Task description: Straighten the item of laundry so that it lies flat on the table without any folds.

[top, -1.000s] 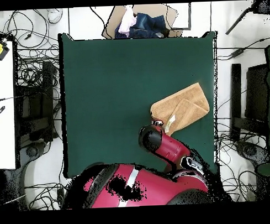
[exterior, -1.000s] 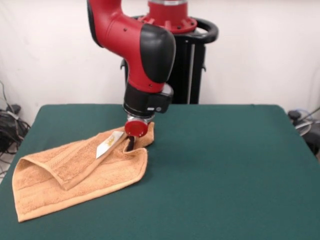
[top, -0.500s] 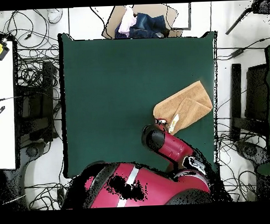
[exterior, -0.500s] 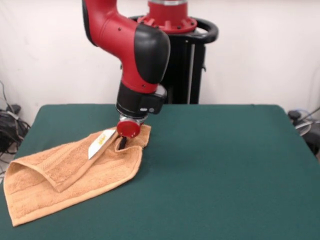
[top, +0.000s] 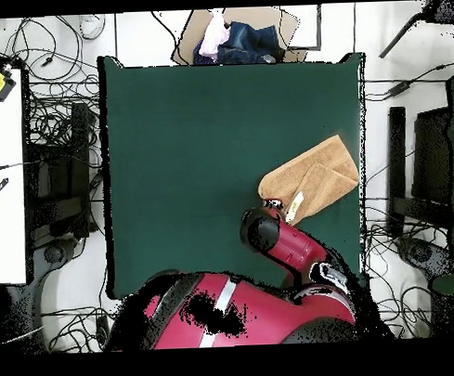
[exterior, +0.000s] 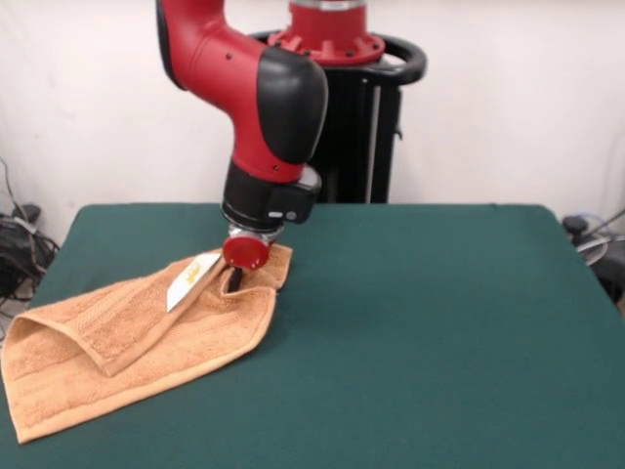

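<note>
Front view: claw point(exterior: 237, 278) clenched on folded orange towel point(exterior: 127, 332), white tag point(exterior: 186, 280) alongside, green table point(exterior: 420, 332).

Orange-tan towel point(exterior: 127, 337) lies folded over itself near the table point(exterior: 439, 332) edge.

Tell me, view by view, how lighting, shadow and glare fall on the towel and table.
Front view: even, soft light; the towel casts only a faint shadow on the table; mild sheen on the arm's black shell, no glare. Overhead view: flat light, towel evenly lit, the claw hidden under the arm.
</note>
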Motion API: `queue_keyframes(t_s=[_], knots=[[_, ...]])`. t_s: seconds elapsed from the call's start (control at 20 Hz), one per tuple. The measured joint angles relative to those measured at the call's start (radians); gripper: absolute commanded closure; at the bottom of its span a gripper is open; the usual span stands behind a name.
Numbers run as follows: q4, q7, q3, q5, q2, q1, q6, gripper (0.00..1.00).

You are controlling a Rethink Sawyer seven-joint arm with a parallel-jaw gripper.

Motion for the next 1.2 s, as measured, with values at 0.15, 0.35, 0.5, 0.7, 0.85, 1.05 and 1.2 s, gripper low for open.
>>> queue_keyframes(t_s=[0.15, 0.35, 0.5, 0.7, 0.85, 1.05, 1.2], knots=[[-0.001, 0.000, 0.000, 0.000, 0.000, -0.005, 0.000, 1.00], [-0.003, 0.000, 0.000, -0.001, 0.000, -0.014, -0.001, 1.00], [-0.003, 0.000, 0.010, -0.026, -0.004, -0.033, -0.007, 1.00], [-0.003, 0.000, 0.056, -0.120, -0.025, -0.099, -0.009, 1.00], [-0.002, 0.000, 0.103, -0.202, -0.044, -0.160, -0.007, 1.00], [0.006, 0.000, 0.148, -0.255, -0.058, -0.216, -0.006, 1.00], [0.008, 0.000, 0.163, -0.263, -0.061, -0.233, -0.006, 1.00]])
